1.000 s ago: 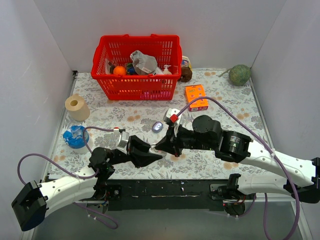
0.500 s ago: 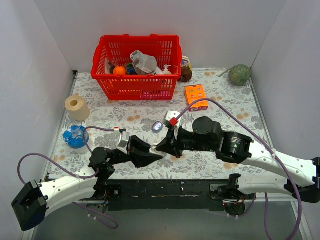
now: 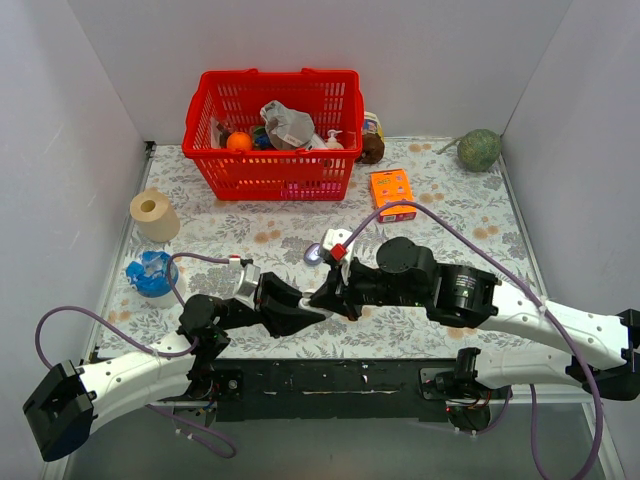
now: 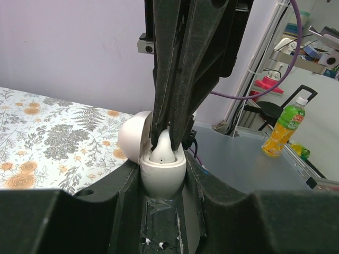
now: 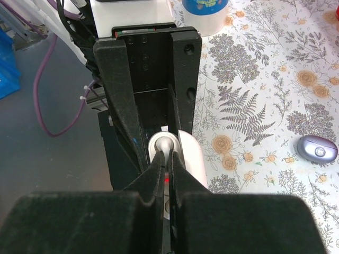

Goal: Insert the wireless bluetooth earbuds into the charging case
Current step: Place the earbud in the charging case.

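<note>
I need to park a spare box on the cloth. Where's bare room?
Widest: the flowered stretch between orange box, green ball and right arm. Smaller: between paper roll, red basket and lavender case. Crowded: front centre, where left tool and right tool meet on the white case and earbud.

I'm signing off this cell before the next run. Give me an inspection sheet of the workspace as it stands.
Surface: floral cloth, flat, no spill seen.
Job's things: white case open, held in the left claw; bud at its socket, pinched by the right claw.
Clutter: red basket of goods, paper roll, blue tub, orange box, green ball, shut lavender oval on the cloth.
Claws: right shut, left part open around the case, meeting near the front middle.
Cables: purple cable loops off each arm, the right one arching over the cloth.
Surroundings: white walls on three sides; drink bottle off the table.
</note>
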You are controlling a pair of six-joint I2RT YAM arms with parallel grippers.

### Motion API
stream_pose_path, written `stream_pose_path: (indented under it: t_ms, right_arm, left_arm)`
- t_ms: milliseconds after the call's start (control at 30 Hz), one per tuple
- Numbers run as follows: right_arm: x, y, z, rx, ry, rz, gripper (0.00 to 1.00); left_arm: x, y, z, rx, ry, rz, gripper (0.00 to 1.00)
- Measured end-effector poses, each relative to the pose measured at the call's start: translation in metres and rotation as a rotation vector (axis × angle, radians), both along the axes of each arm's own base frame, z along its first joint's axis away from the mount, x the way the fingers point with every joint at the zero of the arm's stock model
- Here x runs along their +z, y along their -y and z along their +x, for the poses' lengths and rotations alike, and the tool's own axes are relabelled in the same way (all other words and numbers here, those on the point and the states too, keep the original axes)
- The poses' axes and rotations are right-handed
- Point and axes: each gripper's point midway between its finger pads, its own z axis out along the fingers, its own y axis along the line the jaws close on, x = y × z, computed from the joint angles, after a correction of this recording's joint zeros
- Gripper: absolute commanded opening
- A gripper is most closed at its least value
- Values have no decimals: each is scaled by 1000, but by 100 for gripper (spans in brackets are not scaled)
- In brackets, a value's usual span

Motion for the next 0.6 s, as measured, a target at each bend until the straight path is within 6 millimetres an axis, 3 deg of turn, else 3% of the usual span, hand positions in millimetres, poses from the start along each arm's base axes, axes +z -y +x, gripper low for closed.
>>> stream_pose_path:
  t_ms: [33, 133, 333, 400, 500, 600]
  right_arm:
    - [0, 0, 0, -1, 0, -6, 19]
    - [-2, 0, 0, -5, -1, -22, 36]
    - [1, 3, -2, -15, -7, -38, 47]
    - [12, 4, 1, -30, 4, -19, 48]
    - [40, 11, 9, -80, 36, 44, 41]
    - [65, 26, 24, -176, 70, 105, 9]
  left_arm:
    - [0, 0, 0, 0, 0, 1, 0]
    - [-1, 0, 0, 0, -3, 3, 0]
    - [1, -1, 2, 14, -5, -4, 0]
    - [2, -1, 3, 20, -5, -8, 0]
    - [2, -1, 3, 20, -4, -10, 0]
    - [5, -2, 2, 20, 2, -17, 0]
